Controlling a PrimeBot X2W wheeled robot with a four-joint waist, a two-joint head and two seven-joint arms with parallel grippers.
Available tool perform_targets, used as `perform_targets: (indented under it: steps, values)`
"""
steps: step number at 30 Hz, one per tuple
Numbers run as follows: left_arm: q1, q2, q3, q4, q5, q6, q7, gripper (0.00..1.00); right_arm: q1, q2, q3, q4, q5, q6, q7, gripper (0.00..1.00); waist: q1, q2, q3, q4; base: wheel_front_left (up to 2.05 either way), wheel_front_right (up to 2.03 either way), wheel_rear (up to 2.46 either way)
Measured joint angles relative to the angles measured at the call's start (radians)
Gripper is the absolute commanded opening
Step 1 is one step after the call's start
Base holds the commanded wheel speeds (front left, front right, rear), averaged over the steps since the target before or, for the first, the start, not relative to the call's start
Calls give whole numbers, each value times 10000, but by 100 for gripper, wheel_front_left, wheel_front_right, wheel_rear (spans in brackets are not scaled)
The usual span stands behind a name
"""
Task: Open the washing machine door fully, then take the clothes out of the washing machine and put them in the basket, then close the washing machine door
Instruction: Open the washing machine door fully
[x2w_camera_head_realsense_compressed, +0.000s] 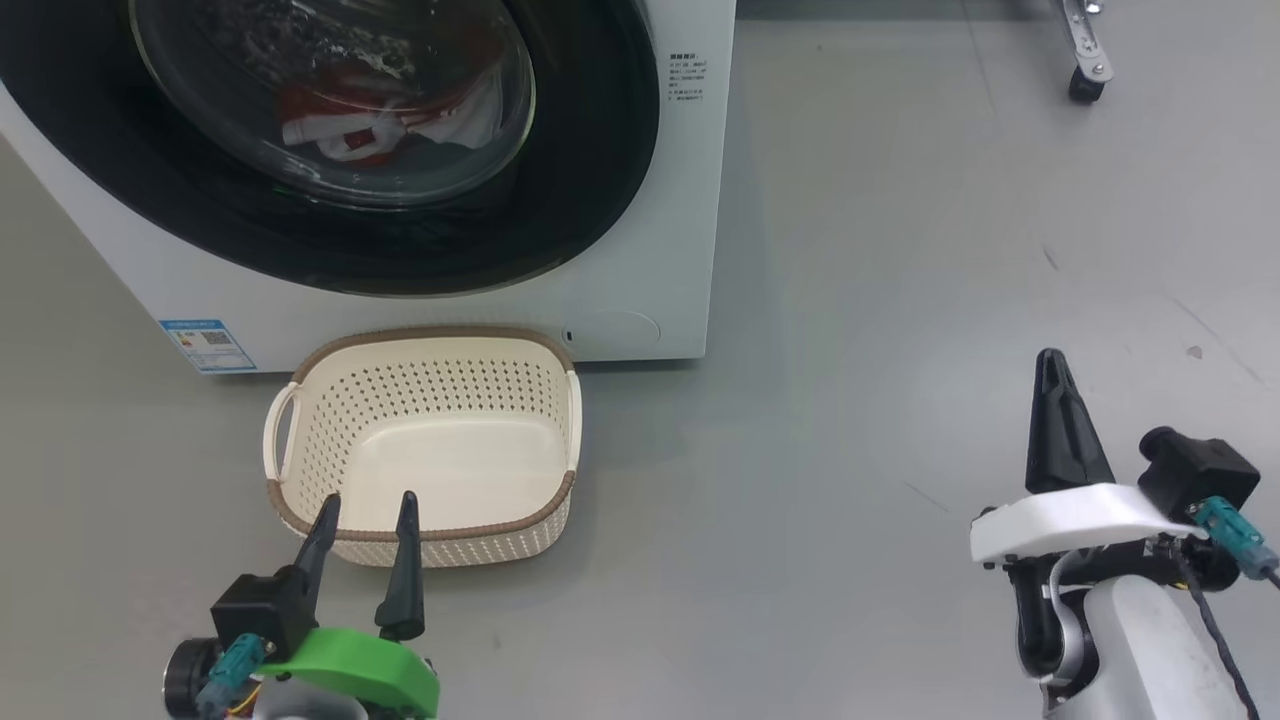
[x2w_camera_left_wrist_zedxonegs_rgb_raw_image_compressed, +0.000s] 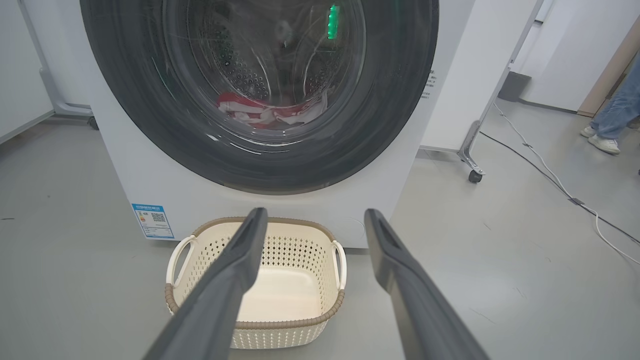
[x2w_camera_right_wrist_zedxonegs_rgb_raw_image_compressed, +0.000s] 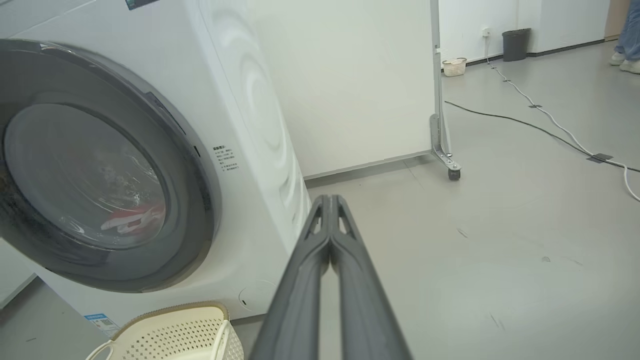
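Observation:
The white washing machine (x2w_camera_head_realsense_compressed: 660, 180) stands ahead with its round black-rimmed door (x2w_camera_head_realsense_compressed: 590, 170) shut. Red and white clothes (x2w_camera_head_realsense_compressed: 390, 120) lie in the drum behind the glass, also seen in the left wrist view as clothes (x2w_camera_left_wrist_zedxonegs_rgb_raw_image_compressed: 270, 112). The cream basket (x2w_camera_head_realsense_compressed: 425, 350) sits empty on the floor against the machine's front. My left gripper (x2w_camera_head_realsense_compressed: 365, 510) is open, its fingertips over the basket's near rim. My right gripper (x2w_camera_head_realsense_compressed: 1050, 365) is shut on nothing, high over bare floor to the right of the machine; its fingers (x2w_camera_right_wrist_zedxonegs_rgb_raw_image_compressed: 345, 260) press together in the right wrist view.
A white partition on a wheeled metal foot (x2w_camera_right_wrist_zedxonegs_rgb_raw_image_compressed: 447, 162) stands right of the machine. Cables (x2w_camera_right_wrist_zedxonegs_rgb_raw_image_compressed: 550, 125) run across the grey floor further right. A person's legs and shoes (x2w_camera_left_wrist_zedxonegs_rgb_raw_image_compressed: 607, 137) show at the far right. A bin (x2w_camera_right_wrist_zedxonegs_rgb_raw_image_compressed: 515, 44) and a small basket (x2w_camera_right_wrist_zedxonegs_rgb_raw_image_compressed: 454, 66) sit by the back wall.

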Motion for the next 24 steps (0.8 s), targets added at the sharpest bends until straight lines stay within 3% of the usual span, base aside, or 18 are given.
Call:
perform_targets:
  steps: [10, 24]
  values:
    - [-920, -15, -514, -426, -92, -31, 0, 100, -1993, -46, -431, -439, 1300, 508, 495, 0, 0, 0, 1229, 413, 0, 0, 0]
    - [-2260, -54, -619, -867, -393, -56, -29, 100, -5662, -696, -1106, -717, 2159, 416, 2253, 0, 0, 0, 3040, 1160, 0, 0, 0]
